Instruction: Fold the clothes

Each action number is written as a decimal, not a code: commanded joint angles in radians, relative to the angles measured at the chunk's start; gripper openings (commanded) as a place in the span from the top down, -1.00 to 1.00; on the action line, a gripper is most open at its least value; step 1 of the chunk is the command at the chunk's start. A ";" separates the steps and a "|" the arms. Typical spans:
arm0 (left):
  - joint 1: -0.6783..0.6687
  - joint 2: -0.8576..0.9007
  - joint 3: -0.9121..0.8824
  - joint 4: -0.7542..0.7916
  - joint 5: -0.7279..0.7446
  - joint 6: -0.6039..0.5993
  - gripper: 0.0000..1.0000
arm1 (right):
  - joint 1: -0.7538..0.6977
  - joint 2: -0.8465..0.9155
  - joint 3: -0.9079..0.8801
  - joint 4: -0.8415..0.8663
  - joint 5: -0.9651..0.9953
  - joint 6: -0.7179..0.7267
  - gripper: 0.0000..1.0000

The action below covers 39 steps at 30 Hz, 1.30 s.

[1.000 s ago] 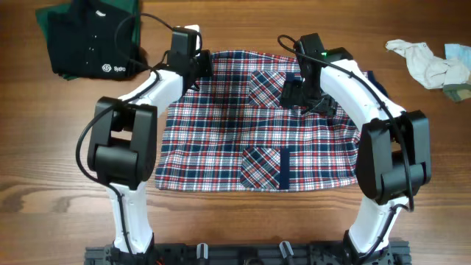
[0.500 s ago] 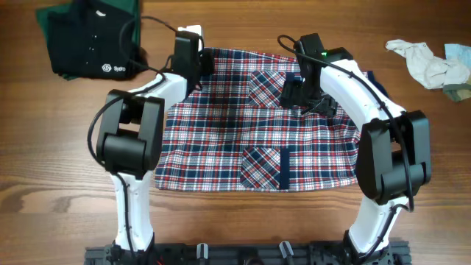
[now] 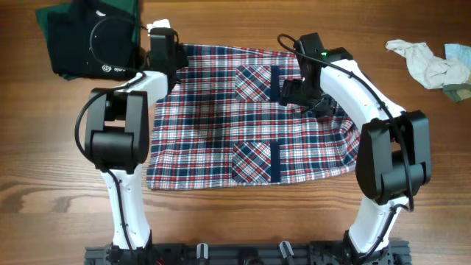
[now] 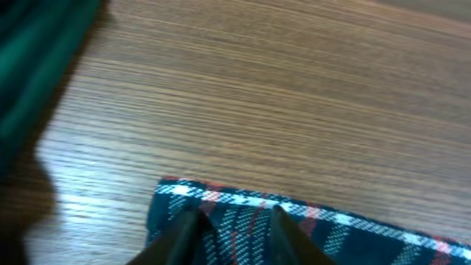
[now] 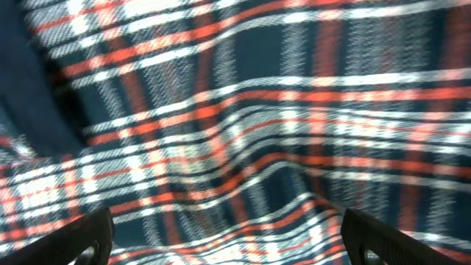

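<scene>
A red, white and navy plaid shirt (image 3: 221, 125) lies spread flat on the wooden table (image 3: 44, 169), its two chest pockets showing. My left gripper (image 3: 165, 55) is at the shirt's far left corner. In the left wrist view its fingers (image 4: 234, 224) are opening at that corner of the shirt (image 4: 331, 224). My right gripper (image 3: 289, 92) is over the shirt's upper right part, beside the upper pocket. In the right wrist view its fingers (image 5: 228, 239) are spread wide just above the rippled plaid shirt (image 5: 243, 110), holding nothing.
A folded black and green garment pile (image 3: 88, 40) lies at the far left corner, close to my left gripper; its green edge shows in the left wrist view (image 4: 37, 59). Crumpled pale cloths (image 3: 427, 62) lie at the far right.
My left gripper has moved left, towards the dark pile, dragging the shirt with it. The whole shirt has slid left and lies flatter. My right gripper has barely moved.
</scene>
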 commanded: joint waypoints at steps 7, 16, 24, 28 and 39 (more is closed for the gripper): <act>-0.001 -0.311 0.001 -0.254 -0.036 0.033 -0.10 | -0.002 -0.021 -0.003 0.031 0.077 0.015 -0.99; -0.035 -0.321 -0.011 -0.834 0.360 -0.047 0.69 | -0.079 -0.018 -0.050 -0.024 0.069 0.002 -0.99; -0.119 -0.207 -0.014 -0.924 0.421 -0.047 0.92 | -0.117 -0.018 -0.132 -0.005 0.006 -0.068 -0.89; -0.144 -0.158 -0.014 -0.923 0.420 -0.046 0.91 | -0.117 -0.018 -0.182 0.009 0.117 -0.063 -0.99; -0.103 -0.057 -0.014 -0.925 0.175 -0.126 0.86 | -0.234 -0.019 -0.177 -0.042 0.251 0.014 -0.99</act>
